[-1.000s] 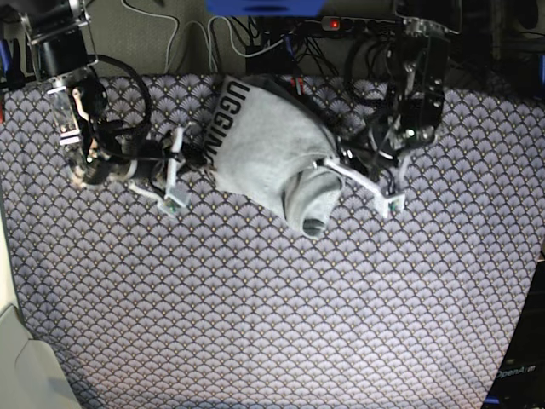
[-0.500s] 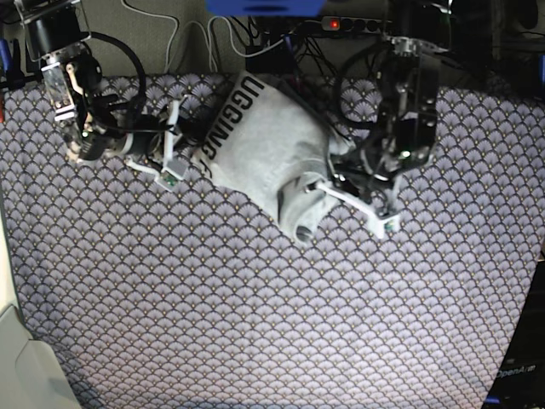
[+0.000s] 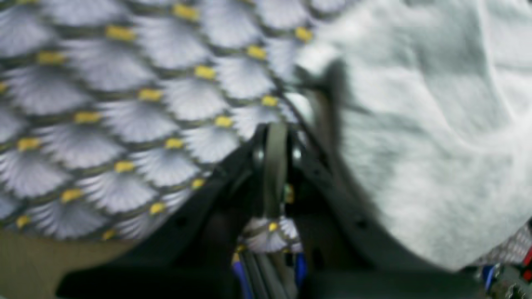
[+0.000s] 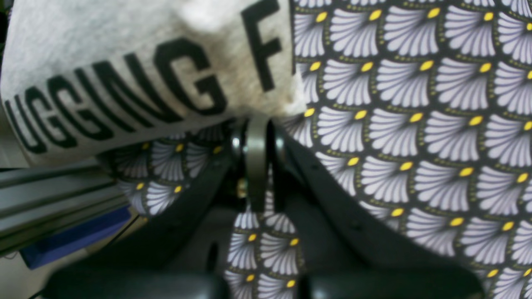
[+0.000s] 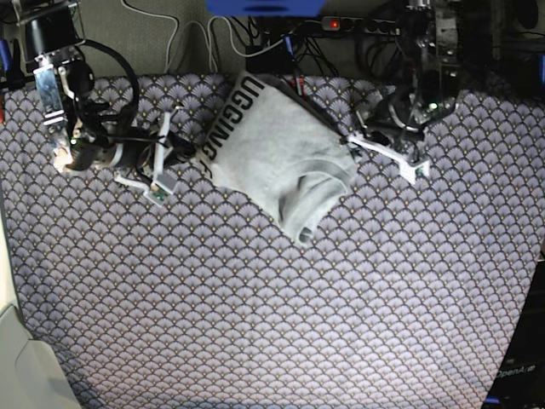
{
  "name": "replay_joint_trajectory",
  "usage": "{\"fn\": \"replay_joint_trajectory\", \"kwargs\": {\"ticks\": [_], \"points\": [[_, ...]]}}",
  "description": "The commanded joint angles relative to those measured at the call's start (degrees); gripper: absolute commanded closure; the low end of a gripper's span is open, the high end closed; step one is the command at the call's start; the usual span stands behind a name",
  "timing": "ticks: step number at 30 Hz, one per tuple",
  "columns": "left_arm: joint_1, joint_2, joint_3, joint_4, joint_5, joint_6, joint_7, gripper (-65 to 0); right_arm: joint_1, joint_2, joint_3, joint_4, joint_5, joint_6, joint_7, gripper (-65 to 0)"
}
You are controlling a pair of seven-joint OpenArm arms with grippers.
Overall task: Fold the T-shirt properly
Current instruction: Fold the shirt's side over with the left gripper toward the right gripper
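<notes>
The light-grey T-shirt (image 5: 272, 145) lies bunched at the far middle of the table, with its black lettering along the left edge. My right gripper (image 5: 194, 158) is at that lettered edge. In the right wrist view its jaws meet (image 4: 257, 120) at the shirt's corner (image 4: 124, 62), which hangs lifted off the cloth. My left gripper (image 5: 356, 143) is at the shirt's right edge. In the left wrist view its jaws meet (image 3: 276, 124) beside the grey fabric (image 3: 436, 124), which shows behind one jaw. That view is blurred.
The purple-grey scallop tablecloth (image 5: 272, 324) covers the table. Cables and a power strip (image 5: 332, 24) run along the far edge. A metal rail (image 4: 50, 195) shows past the table's edge. A pale object (image 5: 17, 358) sits at the near left corner.
My left gripper has moved up and to the right, and the shirt's right side has spread out after it. My right gripper has moved slightly up and left with the lettered edge.
</notes>
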Motion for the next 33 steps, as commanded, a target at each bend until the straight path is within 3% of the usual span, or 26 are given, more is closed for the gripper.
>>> {"fn": "replay_joint_trajectory", "kwargs": {"ticks": [1, 11, 23, 33], "points": [[-0.55, -0.13, 0.29, -0.14, -0.08, -0.1, -0.34, -0.3, 0.86, 0.68, 0.43, 0.95, 0.77, 0.19, 1.04, 0.0], [-5.03, 3.21, 0.99, -7.53, -0.08, -0.1, -1.57, -0.3, -0.02, 0.94, 0.43, 0.95, 0.77, 0.19, 1.04, 0.0], [-16.72, 6.2, 6.0, -18.69, -0.08, -0.1, -1.84, -0.2, -2.66, 1.56, 0.43, 0.95, 0.77, 0.19, 1.04, 0.0], [-29.21, 9.02, 6.35, -39.09, -0.08, -0.19, -15.11, -0.2, -7.32, 2.44, 3.77, 1.48, 0.77, 0.19, 1.48, 0.0]]}}
